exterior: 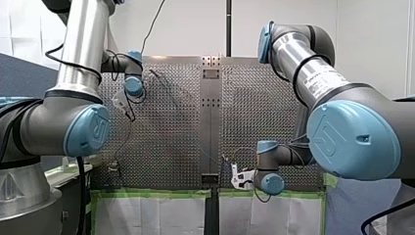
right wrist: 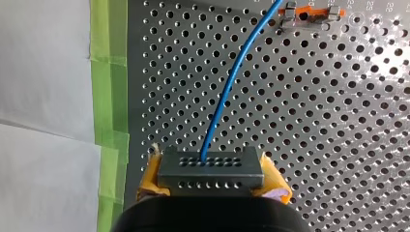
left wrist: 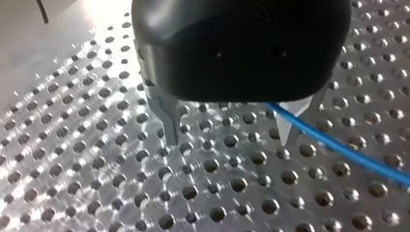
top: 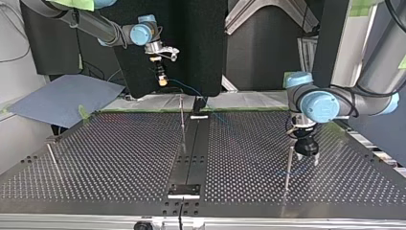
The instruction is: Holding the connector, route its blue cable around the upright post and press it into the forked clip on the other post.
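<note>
Right jaws: closed on the connector (right wrist: 210, 166), with a yellow pad (right wrist: 152, 170) at each short end. The connector is a dark block with rows of small holes. Its long axis lies across the jaws, pad to pad, and the face the cable leaves points straight ahead, away from my wrist. In the top view this arm carries it high above the far edge of the worktop (top: 95, 158), left of the view's centre.

Blue cable (right wrist: 232, 82): it leaves the middle of the connector, runs ahead over the worktop and bends toward an orange-and-metal fitting (right wrist: 309, 13). I cannot tell whether it is seated there.

Left jaws: open, metal fingers (left wrist: 167, 116) apart, tips low over the perforated plate, gripping nothing. The cable passes just beside one finger and slants away from it; I cannot tell if they touch. In the top view these jaws hang just beside a thin upright post (top: 287, 167) at the view's right. A second thin post (top: 182, 122) stands near the middle, well apart from the first.
</note>
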Motion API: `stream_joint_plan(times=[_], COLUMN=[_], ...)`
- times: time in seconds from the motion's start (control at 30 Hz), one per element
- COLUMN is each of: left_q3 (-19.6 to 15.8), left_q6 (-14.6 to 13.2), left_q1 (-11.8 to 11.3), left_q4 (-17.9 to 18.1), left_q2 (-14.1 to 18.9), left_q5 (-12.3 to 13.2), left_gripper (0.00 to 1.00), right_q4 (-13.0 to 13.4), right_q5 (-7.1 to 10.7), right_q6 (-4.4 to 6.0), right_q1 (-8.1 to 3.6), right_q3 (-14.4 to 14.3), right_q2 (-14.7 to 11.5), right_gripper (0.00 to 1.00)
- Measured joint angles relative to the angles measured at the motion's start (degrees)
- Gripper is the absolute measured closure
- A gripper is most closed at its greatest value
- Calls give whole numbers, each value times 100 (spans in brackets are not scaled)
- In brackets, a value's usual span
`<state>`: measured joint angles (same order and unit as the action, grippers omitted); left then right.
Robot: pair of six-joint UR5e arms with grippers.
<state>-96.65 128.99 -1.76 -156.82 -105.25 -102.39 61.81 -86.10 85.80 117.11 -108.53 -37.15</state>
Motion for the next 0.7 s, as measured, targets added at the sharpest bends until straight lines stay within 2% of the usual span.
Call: stream_joint_plan(times=[0.3, 0.53, 0.7], left_q3=[-27, -276, -355], left_q6=[-81, -75, -109], left_q1=[10, -13, -28], left_q4=[-203, -46, -85], left_q2=[78, 353, 451], left_q5=[155, 162, 159], left_gripper=[0, 0, 0], right_q4=[-11, -18, -21], right_q5=[4, 3, 4], right_q6=[-14, -26, -35], right_q1=[1, 1, 1], right_q3=[-1, -4, -5], right_q2=[0, 0, 0], right_gripper=[98, 98, 98])
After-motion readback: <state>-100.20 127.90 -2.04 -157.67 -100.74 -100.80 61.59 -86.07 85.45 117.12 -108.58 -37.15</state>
